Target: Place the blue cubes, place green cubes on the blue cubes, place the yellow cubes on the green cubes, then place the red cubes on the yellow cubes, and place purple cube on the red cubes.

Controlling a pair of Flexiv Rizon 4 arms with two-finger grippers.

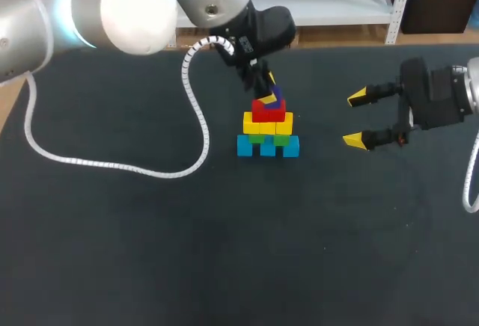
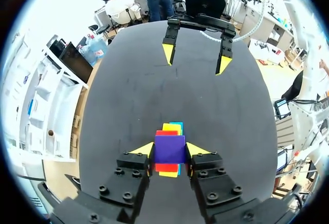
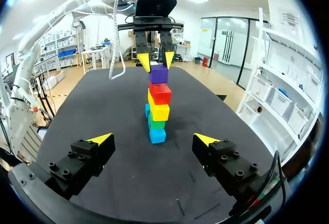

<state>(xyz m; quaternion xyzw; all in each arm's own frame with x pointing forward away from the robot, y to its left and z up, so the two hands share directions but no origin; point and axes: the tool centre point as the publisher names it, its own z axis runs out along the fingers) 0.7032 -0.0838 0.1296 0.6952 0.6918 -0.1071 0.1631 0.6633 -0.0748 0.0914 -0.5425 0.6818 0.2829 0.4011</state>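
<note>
Left gripper (image 3: 157, 61) pinches small purple cube (image 3: 158, 74) right at top of the red cubes (image 3: 160, 93) — prob. last step — next: release gently, lift straight up w/o nudging; right gripper (image 1: 355, 120) spread, well apart.

The cube stack (image 1: 267, 131) stands centrally on the table (image 1: 224, 251). The left gripper (image 2: 169, 149) clasps its top cube (image 3: 158, 74). The right gripper (image 1: 358, 119) lies well to the right.

No writing, label, number or sign can be read in any of the views; nothing printed is shown clearly enough to be made out.
</note>
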